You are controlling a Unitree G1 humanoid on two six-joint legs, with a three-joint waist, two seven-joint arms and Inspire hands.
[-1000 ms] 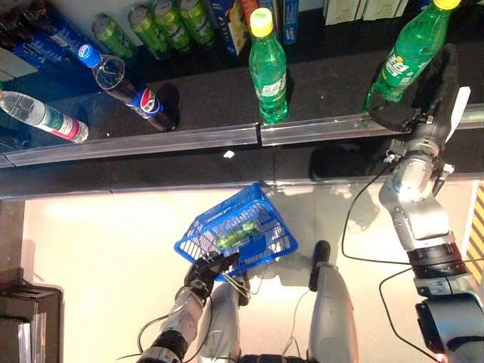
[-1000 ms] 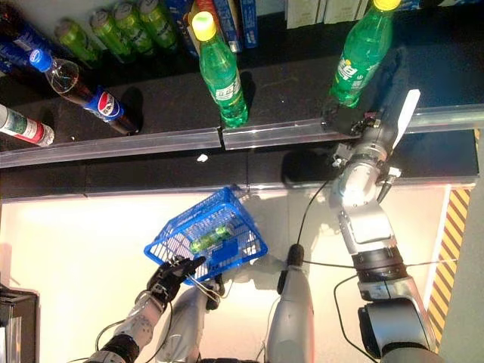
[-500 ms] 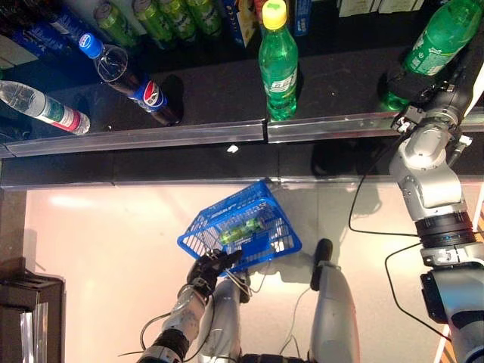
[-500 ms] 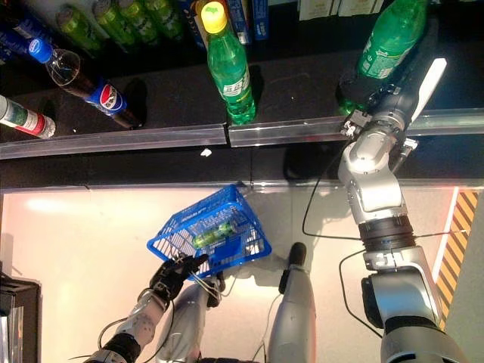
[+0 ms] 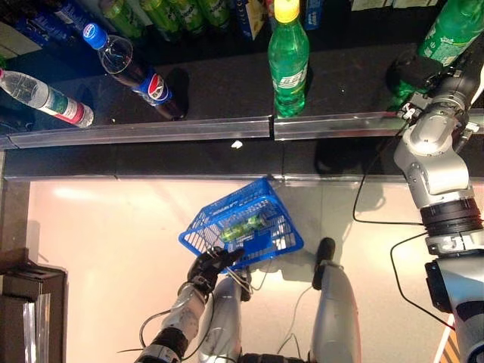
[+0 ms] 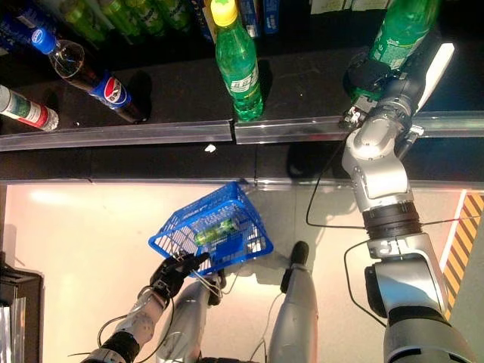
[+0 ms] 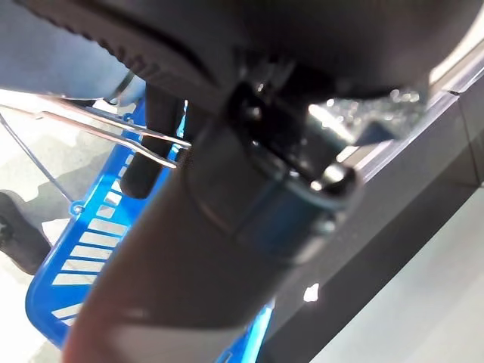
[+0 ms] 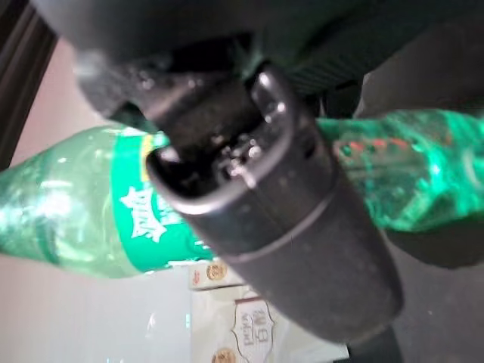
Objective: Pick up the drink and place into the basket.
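Note:
A green drink bottle (image 5: 452,29) stands at the right of the dark shelf. My right hand (image 5: 420,73) is closing round its lower part. In the right wrist view the hand (image 8: 281,198) lies across the bottle (image 8: 66,206). My left hand (image 5: 208,267) is shut on the thin wire handles (image 7: 98,130) of the blue basket (image 5: 278,243), which hangs low in front. A small green drink (image 5: 243,224) lies inside the basket. The basket also shows in the left wrist view (image 7: 79,253).
On the shelf stand another green bottle with a yellow cap (image 5: 288,62), a cola bottle (image 5: 134,69), a water bottle (image 5: 47,98) and green cans (image 5: 172,10) at the back. A metal rail (image 5: 189,131) edges the shelf. A dark box (image 5: 26,302) sits at the lower left.
The whole picture has shifted, so the camera has moved. My right hand has begun to close round the green bottle. The blue basket hangs as before.

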